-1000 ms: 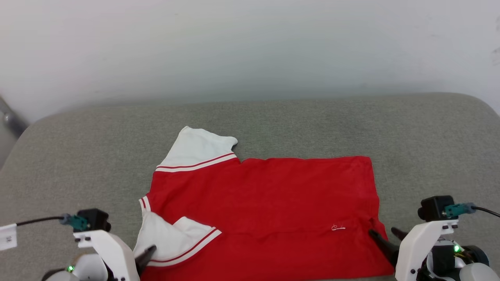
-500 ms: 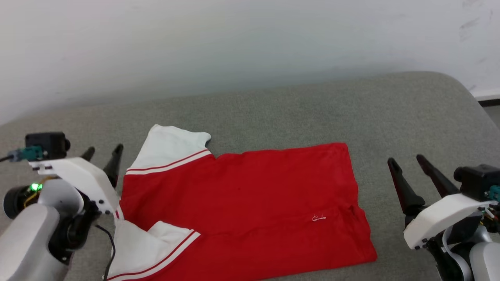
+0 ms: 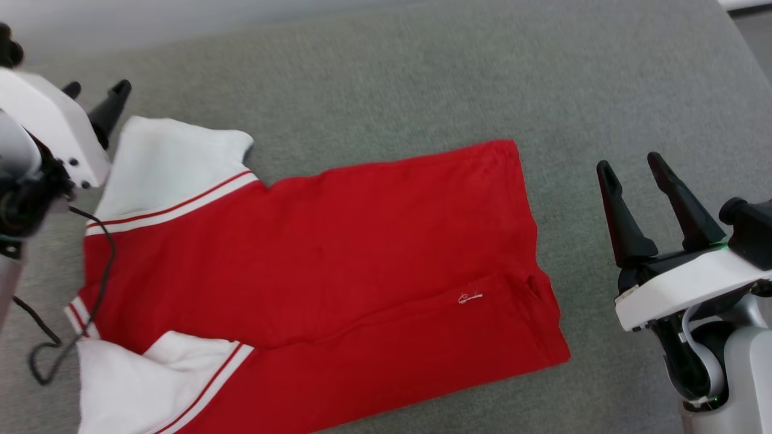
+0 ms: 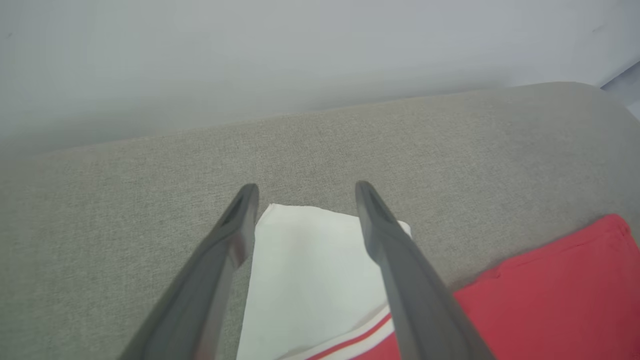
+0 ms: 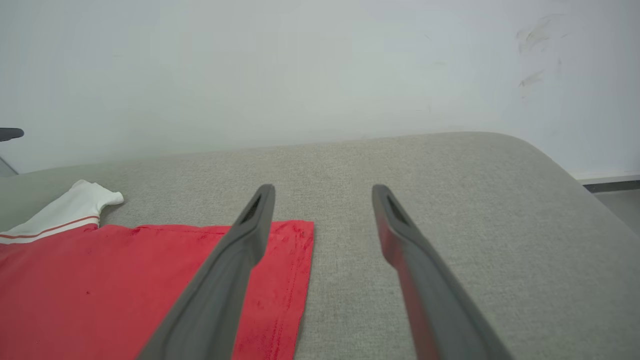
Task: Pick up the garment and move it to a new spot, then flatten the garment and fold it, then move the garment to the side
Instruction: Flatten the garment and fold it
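Your red garment point(image 3: 338, 241) lies flat on the grey cushion point(image 3: 422, 72), plain side up. One white sleeve is folded in at the near corner. Your left gripper point(image 3: 96, 90) is wide and holds nothing, up by the far white sleeve point(image 3: 175, 157). Your right gripper point(image 3: 629, 163) is wide too and holds nothing, beside the hem, not touching it.

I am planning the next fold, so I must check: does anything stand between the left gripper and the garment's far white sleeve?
Nothing visible does. The open left gripper hangs right by the white sleeve of the garment, with bare grey cushion around it.
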Available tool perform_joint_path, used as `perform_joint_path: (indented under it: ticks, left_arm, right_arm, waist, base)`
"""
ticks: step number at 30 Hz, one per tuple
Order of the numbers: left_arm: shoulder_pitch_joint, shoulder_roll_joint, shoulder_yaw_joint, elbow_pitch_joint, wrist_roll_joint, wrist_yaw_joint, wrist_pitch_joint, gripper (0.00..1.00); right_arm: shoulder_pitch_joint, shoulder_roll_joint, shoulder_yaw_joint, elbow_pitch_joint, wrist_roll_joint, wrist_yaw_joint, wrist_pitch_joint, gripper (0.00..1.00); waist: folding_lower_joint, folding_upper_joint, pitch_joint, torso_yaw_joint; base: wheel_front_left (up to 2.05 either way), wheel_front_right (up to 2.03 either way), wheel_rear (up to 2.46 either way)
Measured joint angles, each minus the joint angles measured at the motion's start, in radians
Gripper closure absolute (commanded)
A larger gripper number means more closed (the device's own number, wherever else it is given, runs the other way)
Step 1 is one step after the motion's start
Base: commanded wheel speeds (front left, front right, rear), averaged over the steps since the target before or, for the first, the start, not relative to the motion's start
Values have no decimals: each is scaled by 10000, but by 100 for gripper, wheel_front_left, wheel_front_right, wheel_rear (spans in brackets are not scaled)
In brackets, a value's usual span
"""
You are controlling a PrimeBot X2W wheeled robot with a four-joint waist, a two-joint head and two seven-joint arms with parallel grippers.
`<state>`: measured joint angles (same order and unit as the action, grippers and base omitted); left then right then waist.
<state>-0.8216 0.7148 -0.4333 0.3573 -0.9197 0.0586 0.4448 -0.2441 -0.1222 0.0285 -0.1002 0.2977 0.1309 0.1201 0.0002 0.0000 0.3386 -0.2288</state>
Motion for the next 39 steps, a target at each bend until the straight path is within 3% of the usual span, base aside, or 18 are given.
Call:
perform_joint_path:
  ticks: [4,9,16,17,18,19,24,31,39]
  left_arm:
    - [-743,383,-146,420,-476,-142,1862,0]
    - [-1089,867,-234,740,-832,169,3572,0]
    - [-1090,1465,-192,844,-1011,704,4606,0]
    - [-1081,1505,-155,826,-1108,780,4709,16]
    - [-1065,1503,-125,807,-1208,865,4824,75]
    - [-1058,1534,-100,763,-1260,930,4924,100]
    - [-848,1511,92,558,-1503,1151,4926,100]
    - [-796,1149,61,558,-1442,938,4286,100]
    - [-1197,270,-301,708,-1035,222,3358,100]
  right_arm:
    - [-86,182,111,21,-15,0,-109,0]
    - [-211,284,257,52,10,0,-217,0]
    - [-228,368,347,207,211,0,-290,0]
    - [-230,370,345,234,238,0,-288,0]
    - [-244,376,353,263,284,0,-286,0]
    - [-265,376,357,284,303,0,-286,0]
    - [-404,301,339,284,581,0,-75,0]
    - [-1063,-69,382,433,1335,0,894,0]
    - [-2896,-863,385,2222,2222,0,5137,0]
  waist:
    - [0,0,661,-381]
    - [0,0,1119,-800]
    - [-1,0,1762,-1324]
    - [-1,0,1832,-1373]
    - [-2,0,1897,-1409]
    - [-1,0,1949,-1439]
    - [-2,0,2087,-1445]
    - [-1,0,1966,-1148]
    - [0,0,1592,-350]
  base:
    - [0,0,0]
    - [0,0,0]
    - [0,0,0]
    - [0,0,0]
    - [0,0,0]
    - [0,0,0]
    - [0,0,0]
    - [0,0,0]
    - [0,0,0]
